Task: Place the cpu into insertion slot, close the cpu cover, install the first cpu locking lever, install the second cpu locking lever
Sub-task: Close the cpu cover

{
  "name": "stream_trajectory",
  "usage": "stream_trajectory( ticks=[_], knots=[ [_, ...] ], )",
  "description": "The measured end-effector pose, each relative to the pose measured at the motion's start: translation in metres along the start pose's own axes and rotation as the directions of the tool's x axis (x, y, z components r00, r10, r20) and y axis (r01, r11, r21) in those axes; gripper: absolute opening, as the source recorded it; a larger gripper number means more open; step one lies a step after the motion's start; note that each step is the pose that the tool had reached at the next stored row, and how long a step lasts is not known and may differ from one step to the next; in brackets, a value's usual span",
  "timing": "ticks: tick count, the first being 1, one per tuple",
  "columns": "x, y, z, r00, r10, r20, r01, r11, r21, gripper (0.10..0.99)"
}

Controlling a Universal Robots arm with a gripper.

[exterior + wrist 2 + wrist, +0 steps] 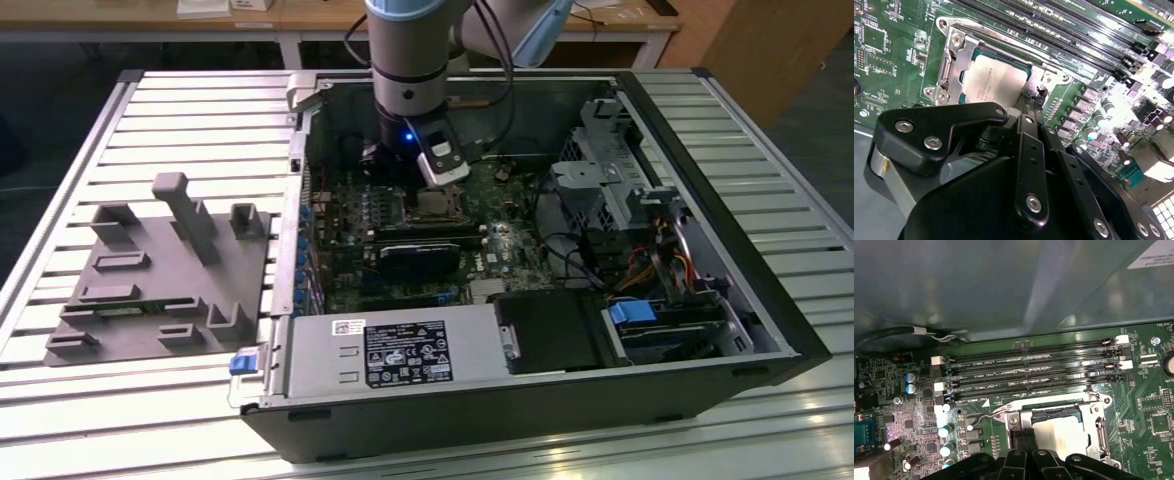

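Black linkage of the fingers (1027, 130) takes up the foreground of the second wrist view. The two fingers are drawn together at their tips, and nothing is seen clamped between them. Just beyond the tips, the cpu (996, 80) is seated flat in the insertion slot (1009, 51). The cpu cover (956, 60) is laid down around it, so that the dull metal face is seen through the window. The tips are set at the cover's near edge; whether contact is made cannot be told. Long memory slots (1064, 30) are ranged past the socket, on the far side from the fingers, on the green motherboard (894, 55).

In the first wrist view the links of the fingers (1014, 462) are seen side by side, with the cpu (1064, 435) just ahead of them. A thin wire locking lever (983, 417) is seen jutting from the socket's corner, near the fingers but apart from them.

In the exterior view the fingers (441, 175) are held inside the open computer case (694, 150), directly above the insertion slot (434, 205). A grey fixture (160, 280) is set on the slatted worktop (107, 150), well apart from the fingers.
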State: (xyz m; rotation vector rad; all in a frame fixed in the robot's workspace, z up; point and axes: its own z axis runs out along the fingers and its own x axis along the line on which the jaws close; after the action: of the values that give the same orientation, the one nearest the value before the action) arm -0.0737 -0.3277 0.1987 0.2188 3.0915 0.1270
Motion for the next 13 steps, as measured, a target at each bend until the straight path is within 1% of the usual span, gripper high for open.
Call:
stream_trajectory(
  ticks=[8, 13],
  knots=[
    [-0.002, 0.0004, -0.0005, 1.0, 0.0, 0.0001, 0.0, 1.0, 0.0, 0.102],
    [-0.0023, 0.0009, -0.0065, 1.0, 0.0, 0.0, 0.0, 1.0, 0.0, 0.102]
  ],
)
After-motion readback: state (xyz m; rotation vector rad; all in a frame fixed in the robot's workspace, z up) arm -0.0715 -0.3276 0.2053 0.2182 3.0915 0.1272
